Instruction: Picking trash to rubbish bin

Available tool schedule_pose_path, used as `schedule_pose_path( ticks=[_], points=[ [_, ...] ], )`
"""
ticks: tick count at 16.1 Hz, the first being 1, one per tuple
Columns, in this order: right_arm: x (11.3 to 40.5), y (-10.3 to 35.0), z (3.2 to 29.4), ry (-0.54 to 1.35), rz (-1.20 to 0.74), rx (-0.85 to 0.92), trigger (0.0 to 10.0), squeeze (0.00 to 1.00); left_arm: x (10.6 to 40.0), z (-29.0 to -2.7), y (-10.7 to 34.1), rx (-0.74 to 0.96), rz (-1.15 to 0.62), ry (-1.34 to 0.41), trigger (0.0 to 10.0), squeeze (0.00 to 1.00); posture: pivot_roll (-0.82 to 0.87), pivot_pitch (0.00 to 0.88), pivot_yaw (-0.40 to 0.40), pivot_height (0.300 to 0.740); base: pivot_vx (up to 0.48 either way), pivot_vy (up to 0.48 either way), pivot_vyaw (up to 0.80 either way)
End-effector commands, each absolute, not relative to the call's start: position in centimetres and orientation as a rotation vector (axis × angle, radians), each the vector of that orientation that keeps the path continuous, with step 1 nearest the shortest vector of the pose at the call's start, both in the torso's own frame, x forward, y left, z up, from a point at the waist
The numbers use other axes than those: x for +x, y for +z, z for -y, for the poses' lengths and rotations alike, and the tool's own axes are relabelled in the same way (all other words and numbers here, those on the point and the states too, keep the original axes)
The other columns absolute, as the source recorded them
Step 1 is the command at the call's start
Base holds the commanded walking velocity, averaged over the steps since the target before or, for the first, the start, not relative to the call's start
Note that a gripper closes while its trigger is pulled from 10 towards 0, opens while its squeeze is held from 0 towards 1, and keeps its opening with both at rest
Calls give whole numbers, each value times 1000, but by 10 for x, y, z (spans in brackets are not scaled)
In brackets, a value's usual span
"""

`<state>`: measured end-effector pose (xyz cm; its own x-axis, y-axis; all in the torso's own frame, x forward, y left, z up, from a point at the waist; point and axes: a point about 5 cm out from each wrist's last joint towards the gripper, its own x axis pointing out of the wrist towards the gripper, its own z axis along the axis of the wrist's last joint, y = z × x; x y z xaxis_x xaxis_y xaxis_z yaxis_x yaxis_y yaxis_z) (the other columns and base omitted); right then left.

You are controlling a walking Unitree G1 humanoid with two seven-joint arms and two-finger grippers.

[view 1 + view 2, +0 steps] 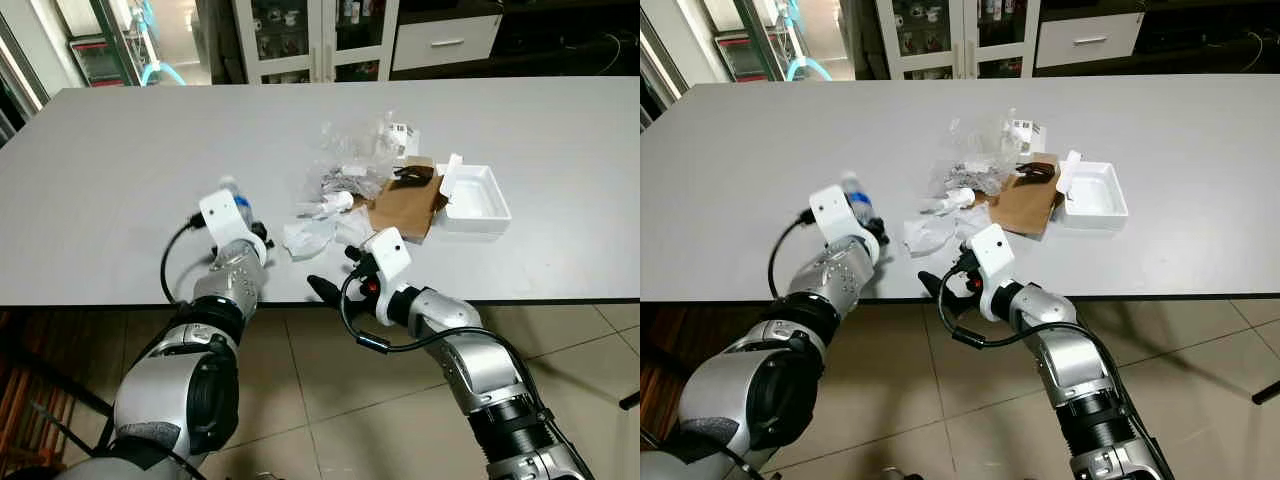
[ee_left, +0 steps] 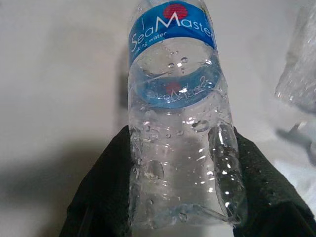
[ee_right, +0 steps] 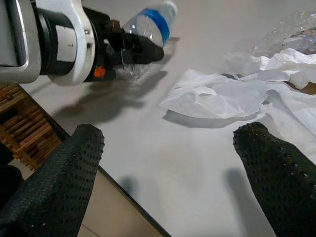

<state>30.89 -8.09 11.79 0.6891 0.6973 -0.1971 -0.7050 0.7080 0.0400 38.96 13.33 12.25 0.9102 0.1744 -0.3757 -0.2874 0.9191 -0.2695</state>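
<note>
— What have you got in your left gripper (image 2: 182, 197)?

— A clear water bottle (image 2: 180, 123), pinched between my two black fingers (image 2: 101, 190). My left wrist view reads the blue label, "SeaMaster", and droplets inside. From my head I only catch its clear top and blue band poking up past the white wrist housing, over the near part of the grey table (image 1: 120, 150).

— And your right gripper (image 3: 168, 173)?

— Jaws spread wide, nothing between them, hanging at the table's front edge. Its wrist view looks across the tabletop at a crumpled white tissue (image 3: 222, 96) close ahead, and to the left of it my left gripper with the bottle.

— The rest of the trash?

— My head shows that better: crinkled clear plastic wrap (image 1: 355, 150), a flattened brown paper bag (image 1: 405, 205) beside it, and an open white foam box (image 1: 475, 195) touching the bag's far right side, all mid-table.
</note>
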Motion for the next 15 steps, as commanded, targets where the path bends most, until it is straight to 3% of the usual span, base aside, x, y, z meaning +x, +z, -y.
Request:
schedule_pose_path(
  ticks=[1,4,9,15],
  points=[
    [307,118,79,790,-205,-42,10000,0,393,-137,135,-271,-269,242,10000,0,-86,43,64,740,0,0,0],
    [308,117,79,788,-205,-45,10000,0,397,-138,156,-95,-109,241,10000,0,-85,35,67,740,0,0,0],
    [311,120,80,760,-179,-37,10000,0,393,-133,160,56,21,196,10000,0,-87,27,72,740,0,0,0],
    [312,120,80,742,-167,-33,10000,0,384,-130,155,130,100,166,10000,0,-82,26,68,740,0,0,0]
  ],
)
